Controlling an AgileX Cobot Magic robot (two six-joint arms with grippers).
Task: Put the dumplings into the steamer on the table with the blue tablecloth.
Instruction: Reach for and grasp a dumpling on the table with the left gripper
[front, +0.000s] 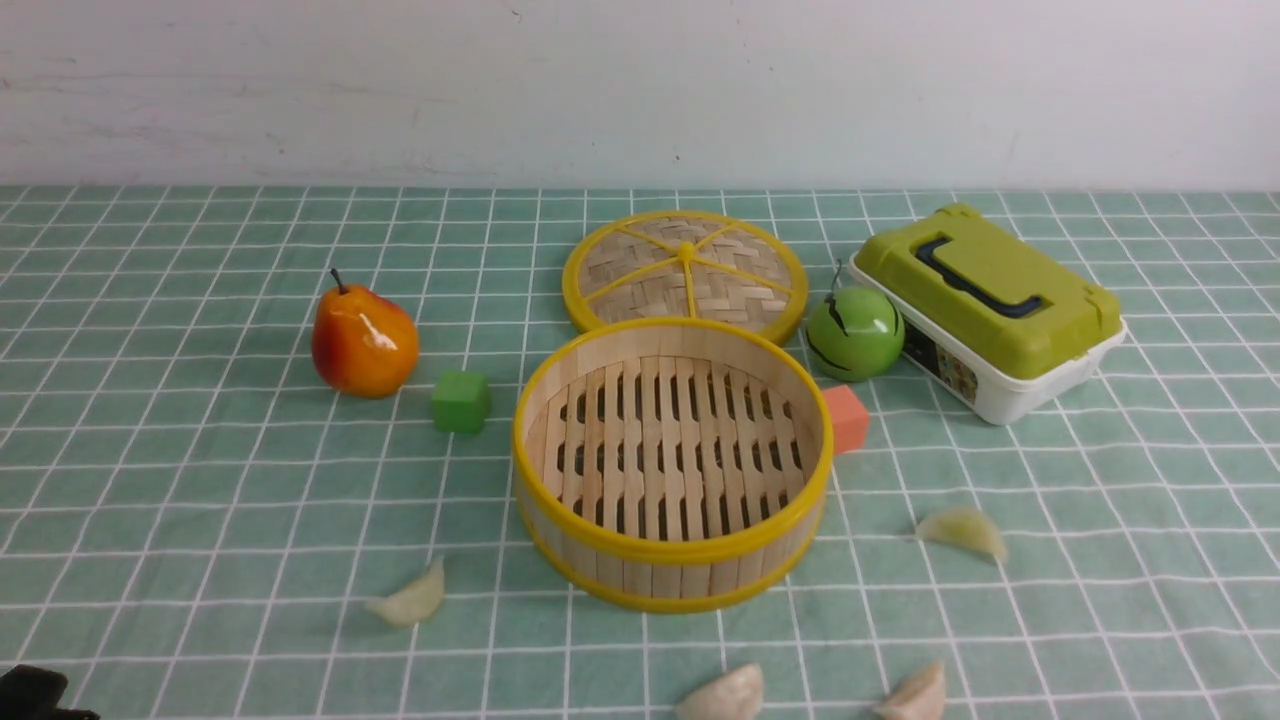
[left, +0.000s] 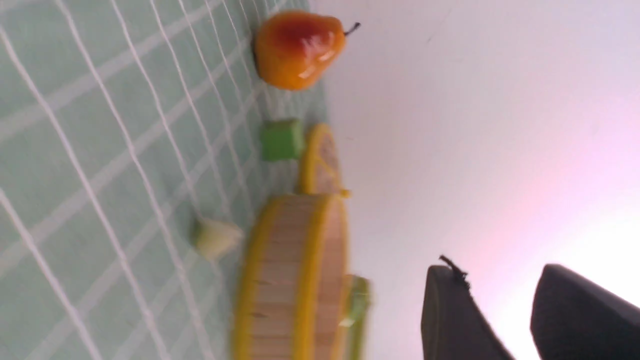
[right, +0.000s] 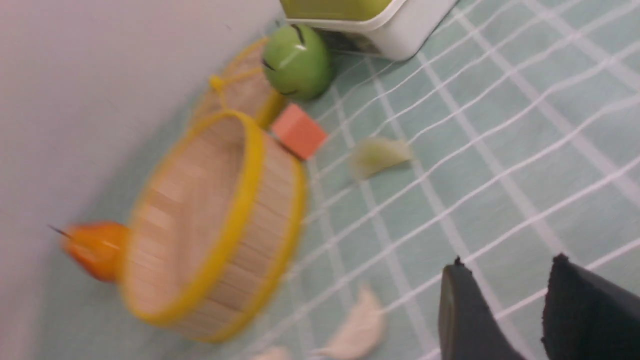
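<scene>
Dumplings (front: 963, 532) lie around the steamer (front: 670, 580), apart from left gripper (left: 510, 325) and right gripper (right: 520, 320)

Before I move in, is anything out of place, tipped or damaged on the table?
Nothing looks damaged or tipped. The steamer stands upright and empty, its lid lying flat behind it. Four dumplings lie scattered singly on the cloth around its near side.

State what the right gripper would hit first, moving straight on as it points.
Most likely bare tablecloth: nothing lies just ahead of the right gripper, though depth is unclear.
</scene>
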